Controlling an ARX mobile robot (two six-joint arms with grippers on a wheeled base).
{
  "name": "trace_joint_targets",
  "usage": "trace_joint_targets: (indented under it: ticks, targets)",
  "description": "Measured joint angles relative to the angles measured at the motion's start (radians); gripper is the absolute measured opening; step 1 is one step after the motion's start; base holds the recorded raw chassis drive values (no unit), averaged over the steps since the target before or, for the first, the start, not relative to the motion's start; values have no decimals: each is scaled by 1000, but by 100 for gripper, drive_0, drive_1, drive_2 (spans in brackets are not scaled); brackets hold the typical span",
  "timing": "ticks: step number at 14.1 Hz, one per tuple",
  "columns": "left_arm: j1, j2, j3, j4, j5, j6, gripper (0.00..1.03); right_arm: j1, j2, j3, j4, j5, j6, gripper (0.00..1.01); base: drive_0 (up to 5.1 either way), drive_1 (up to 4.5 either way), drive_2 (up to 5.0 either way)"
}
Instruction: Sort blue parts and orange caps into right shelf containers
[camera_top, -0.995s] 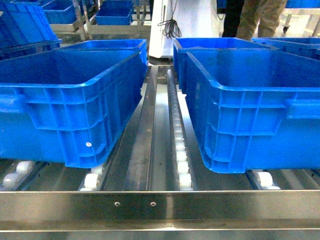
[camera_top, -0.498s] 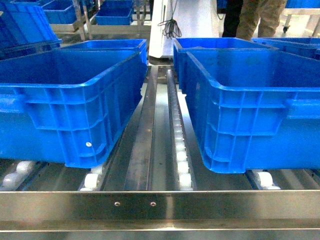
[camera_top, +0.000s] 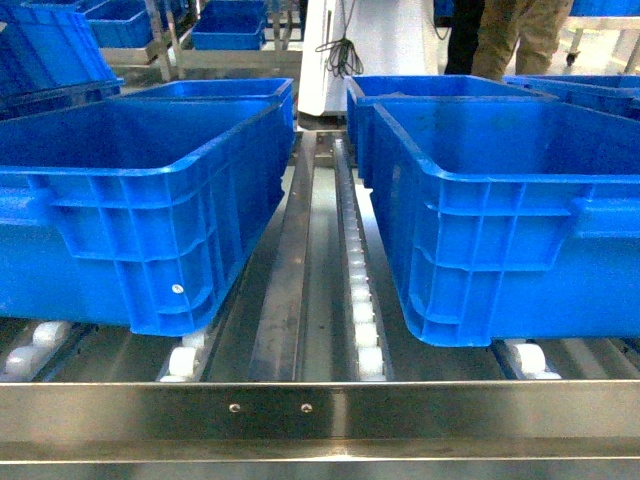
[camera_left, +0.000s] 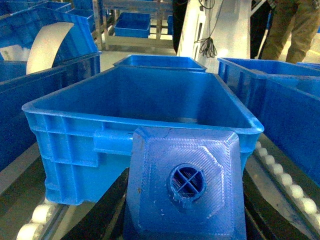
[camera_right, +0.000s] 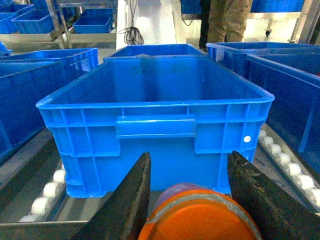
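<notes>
Nothing has shifted in head view since a second ago, so I judge both loads wait short of the bins | right gripper (camera_right: 187, 200) clenched on orange cap (camera_right: 200, 215), near right bin (camera_right: 150, 107) | left: blue part (camera_left: 185, 180) fills view, fingers visible on both sides, grip unclear | neither arm shows in head view.

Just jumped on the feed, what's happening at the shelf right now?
Each arm is holding one piece still, short of the shelf. The left end effector has a blue part filling the bottom of its wrist view, facing the left blue bin. The right end effector is shut on an orange cap, lined up in front of the right blue bin. Neither piece has been dropped, and neither arm shows in the head view.
</notes>
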Motion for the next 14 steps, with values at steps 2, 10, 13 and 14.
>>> trace_joint_targets:
  ticks: [2, 10, 13, 14]
  targets:
    - [0, 0, 0, 0, 0, 0, 45, 0, 0, 0, 0, 0, 0, 41, 0, 0, 0]
    - [0, 0, 0, 0, 0, 0, 45, -3, -17, 13, -77, -14, -19, 41, 0, 0, 0]
    - [0, 0, 0, 0, 0, 0, 45, -9, 23, 195, -393, -57, -126, 41, 0, 0, 0]
    - [0, 0, 0, 0, 0, 0, 45, -10, 76, 243, -366, -73, -125, 41, 0, 0, 0]
